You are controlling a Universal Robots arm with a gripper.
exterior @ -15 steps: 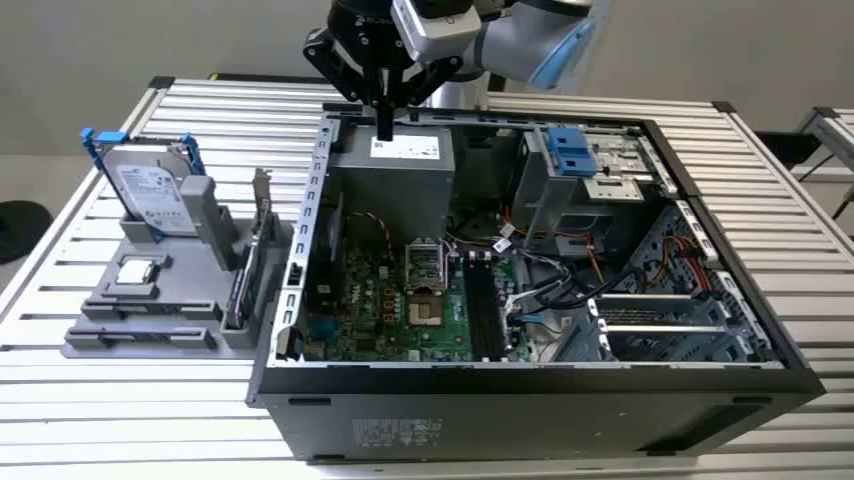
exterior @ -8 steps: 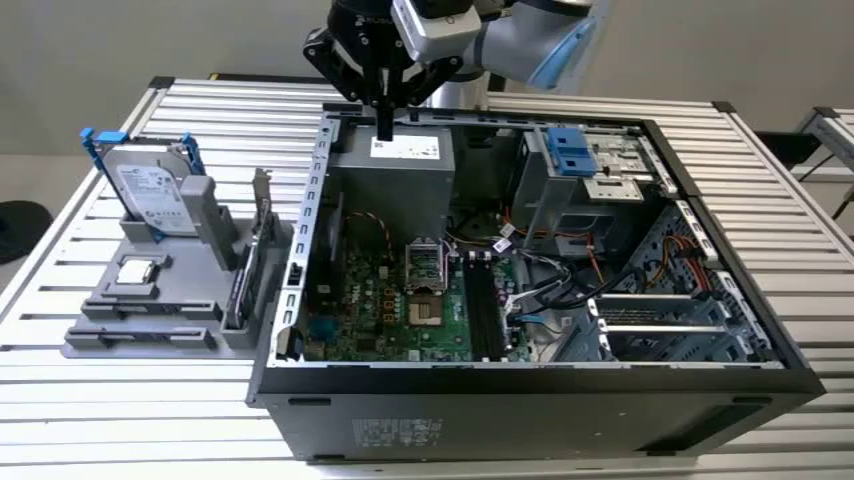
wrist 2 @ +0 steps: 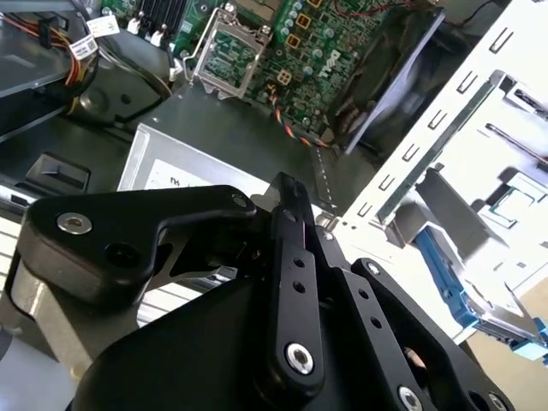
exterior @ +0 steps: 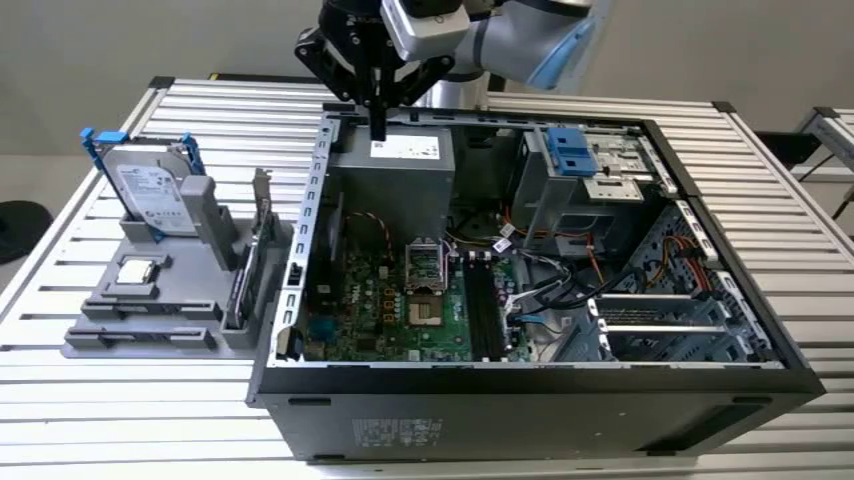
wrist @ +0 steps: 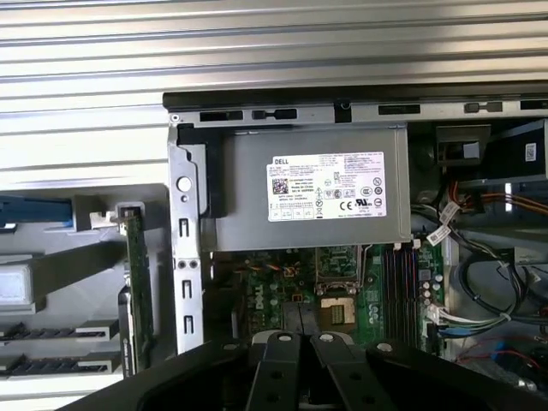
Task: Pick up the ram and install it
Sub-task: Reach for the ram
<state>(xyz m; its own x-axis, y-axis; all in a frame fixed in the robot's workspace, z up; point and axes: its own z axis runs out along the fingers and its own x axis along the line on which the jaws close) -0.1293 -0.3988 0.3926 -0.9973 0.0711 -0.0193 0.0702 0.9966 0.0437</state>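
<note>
Nearest in the exterior view, the open computer case (exterior: pixel 534 385) is seen at lower centre. Its motherboard (exterior: pixel 387 305) is exposed, and the long black memory slots (exterior: pixel 478 310) are judged unfilled.

At the lower left of the frame, just outside the case wall, a grey holder (exterior: pixel 140 335) is set on the slatted table (exterior: pixel 80 400). The ram (exterior: pixel 242 285) is taken to be the dark narrow stick stood on edge at the holder's case-side rim, just beside the upright expansion card (exterior: pixel 262 200) (the two are hard to separate). Its long axis is laid near-to-far, almost straight up the frame.

Farthest, at upper centre, the gripper (exterior: pixel 380 130) is hung above the power supply (exterior: pixel 400 185), with its fingers pressed together and nothing pinched. The ram is thus placed down and to the left of it in the frame, untouched and well apart.
</note>
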